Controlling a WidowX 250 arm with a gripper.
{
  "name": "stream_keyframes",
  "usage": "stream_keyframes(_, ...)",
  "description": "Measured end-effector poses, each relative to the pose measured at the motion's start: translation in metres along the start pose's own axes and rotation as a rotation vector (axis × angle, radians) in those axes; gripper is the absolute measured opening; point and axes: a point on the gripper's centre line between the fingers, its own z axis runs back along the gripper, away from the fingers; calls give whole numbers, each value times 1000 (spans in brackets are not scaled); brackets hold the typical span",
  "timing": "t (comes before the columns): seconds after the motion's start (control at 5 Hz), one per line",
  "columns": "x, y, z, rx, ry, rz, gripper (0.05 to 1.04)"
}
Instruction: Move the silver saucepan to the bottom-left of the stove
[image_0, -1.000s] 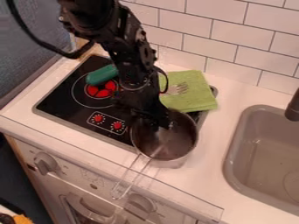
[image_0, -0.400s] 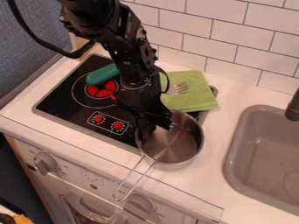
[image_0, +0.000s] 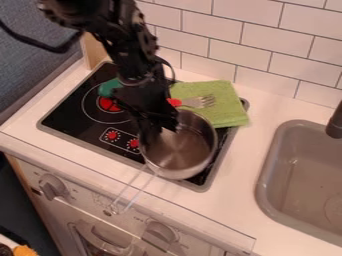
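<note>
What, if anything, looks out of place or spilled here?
The green cloth lies over the back right of the stove, with a fork on it: odd, since cloth there could scorch. The handle of the silver saucepan sticks out past the front edge of the counter. I see no spill.

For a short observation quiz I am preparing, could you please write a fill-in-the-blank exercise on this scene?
1. The gripper is at the rim of a silver ____.
2. On the green cloth lies a ____ with metal tines.
3. Set into the counter, right of the stove in the picture, is a grey ____.
4. The wall behind is covered in pale rectangular ____.

Missing words: saucepan; fork; sink; tiles.
</note>
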Motion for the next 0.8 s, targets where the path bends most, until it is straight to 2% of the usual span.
stream_keyframes(0.2, 1, 21, 11, 12, -32, 31, 75)
stream_keyframes(0.6, -14, 82, 25, 62, -50, 145, 75)
stream_keyframes(0.8, -23, 112, 21, 75, -34, 218, 75)
